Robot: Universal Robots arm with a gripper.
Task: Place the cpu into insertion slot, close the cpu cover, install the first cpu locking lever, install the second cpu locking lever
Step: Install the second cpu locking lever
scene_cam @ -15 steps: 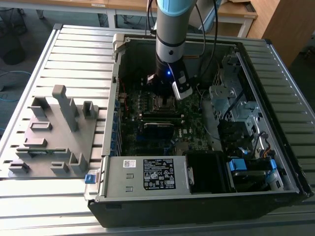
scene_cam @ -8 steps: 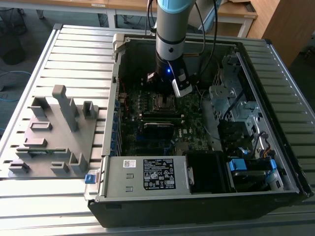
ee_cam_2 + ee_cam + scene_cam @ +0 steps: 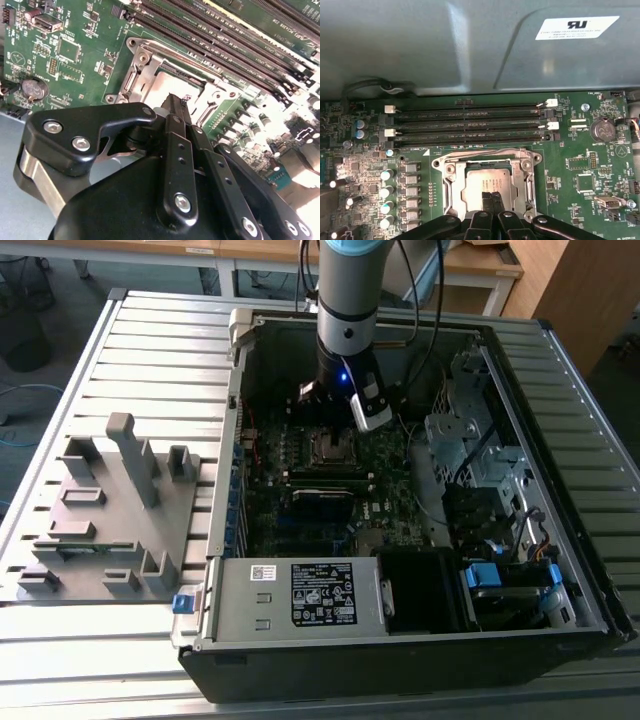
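The exterior view shows the whole scene: an open computer case (image 3: 420, 490) lies on a ribbed metal desk (image 3: 150, 330), and a grey holder with upright posts (image 3: 110, 510) stands on the desk near the exterior view's left edge, well apart from the work. The arm (image 3: 348, 300) comes down almost vertical into the case, and its wrist is above the far part of the green board (image 3: 330, 490). In this view the socket is a small dark square (image 3: 331, 446) just beside the wrist. In both wrist views the cpu (image 3: 487, 182) (image 3: 172, 85) lies flat inside the insertion slot (image 3: 526, 187) (image 3: 131, 85), its grey-brown top facing up and its edges parallel to the silver rim. The cpu cover (image 3: 215, 97) is hard to separate from the rim, so I cannot tell if it is lowered. The long memory slots (image 3: 470, 122) run parallel to one edge of the socket, on the side toward the case wall. The pincer (image 3: 491, 199) (image 3: 175, 102) is clenched, the two black fingers pressed together with nothing between them, and the tips stand over the edge of the cpu; I cannot tell if they touch it.
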